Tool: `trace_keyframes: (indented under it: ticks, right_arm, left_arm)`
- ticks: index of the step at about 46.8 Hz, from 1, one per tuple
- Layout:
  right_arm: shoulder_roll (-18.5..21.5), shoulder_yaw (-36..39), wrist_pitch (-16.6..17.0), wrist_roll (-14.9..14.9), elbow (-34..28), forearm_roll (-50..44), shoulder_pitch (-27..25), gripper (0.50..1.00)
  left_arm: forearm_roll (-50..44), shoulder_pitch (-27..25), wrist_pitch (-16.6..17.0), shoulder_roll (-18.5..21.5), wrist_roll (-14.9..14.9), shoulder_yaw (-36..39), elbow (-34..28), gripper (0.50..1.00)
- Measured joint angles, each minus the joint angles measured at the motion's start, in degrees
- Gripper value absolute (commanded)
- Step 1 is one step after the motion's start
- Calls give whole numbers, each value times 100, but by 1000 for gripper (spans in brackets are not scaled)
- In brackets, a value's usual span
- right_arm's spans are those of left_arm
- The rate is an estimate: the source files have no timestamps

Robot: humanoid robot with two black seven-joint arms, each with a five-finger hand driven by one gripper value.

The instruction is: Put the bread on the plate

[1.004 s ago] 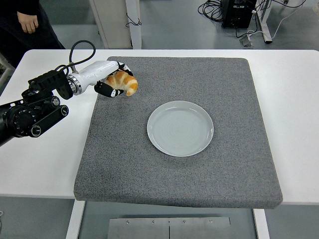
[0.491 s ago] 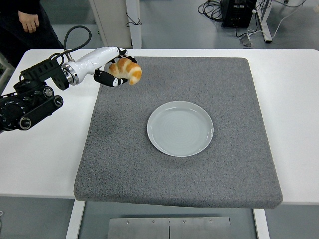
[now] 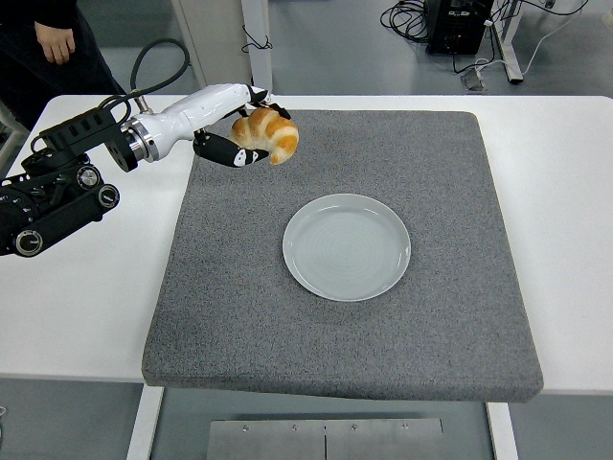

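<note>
The left robot hand (image 3: 247, 127) curls its fingers around a croissant (image 3: 267, 134), golden-brown with darker ridges and a curved, plump shape. The croissant is held above the grey mat (image 3: 335, 335), at about ten o'clock from the pale round plate (image 3: 346, 246) and well apart from it. The mat lies on the white worktop (image 3: 77, 287). A person (image 3: 48, 43) stands at eleven o'clock.

No legible text, labels, brand marks, numbers or signs in the head view. Checked the desk (image 3: 86, 287), the grey mat (image 3: 383, 326), the plate (image 3: 346, 246), the bread (image 3: 267, 134) and the robot's left arm (image 3: 67, 187): all unmarked, as far as can be seen.
</note>
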Motion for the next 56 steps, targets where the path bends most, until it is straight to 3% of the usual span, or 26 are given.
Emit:
trace_keyframes:
  ticks: [28, 44, 56]
  right_arm:
    - [0, 0, -1, 0, 0, 0, 1, 1000]
    - [0, 0, 1, 0, 0, 0, 1, 1000]
    - [0, 0, 2, 0, 0, 0, 1, 1000]
  left_arm:
    - [420, -96, 9, -50, 72, -86, -1046, 533]
    - [964, -45, 45, -427, 91, -93, -973, 536]
    - [1289, 37, 46, -840, 94, -65, -554, 540]
